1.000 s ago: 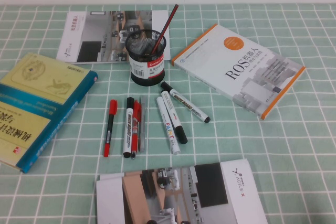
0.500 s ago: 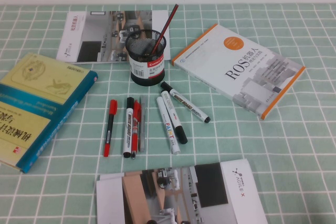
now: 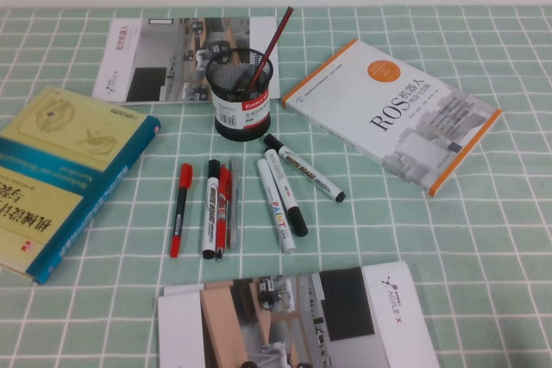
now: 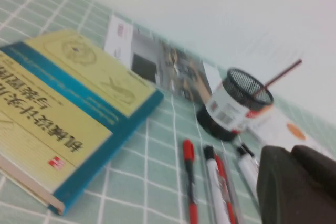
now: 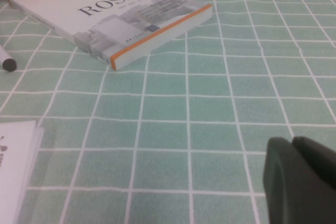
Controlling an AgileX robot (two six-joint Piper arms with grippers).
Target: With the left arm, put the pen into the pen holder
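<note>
The pen [image 3: 179, 209], with red cap, black barrel and red tail, lies on the green checked cloth at the left end of a row of markers. It also shows in the left wrist view [image 4: 189, 182]. The pen holder [image 3: 242, 92], a black mesh cup with a red-and-white label, stands upright behind the row and holds a dark-red pencil [image 3: 274, 40]. It also shows in the left wrist view [image 4: 234, 103]. Neither arm shows in the high view. My left gripper [image 4: 291, 153] is shut and empty, above the cloth, apart from the pen. My right gripper [image 5: 291, 142] is shut and empty over bare cloth.
White markers [image 3: 210, 208] [image 3: 276, 204] [image 3: 304, 168] and a red pen with clear barrel [image 3: 223, 208] lie beside the pen. A yellow-teal book [image 3: 60, 170] lies at the left and a white ROS book [image 3: 392, 114] at the right. Brochures lie at the back [image 3: 185, 58] and front [image 3: 293, 316].
</note>
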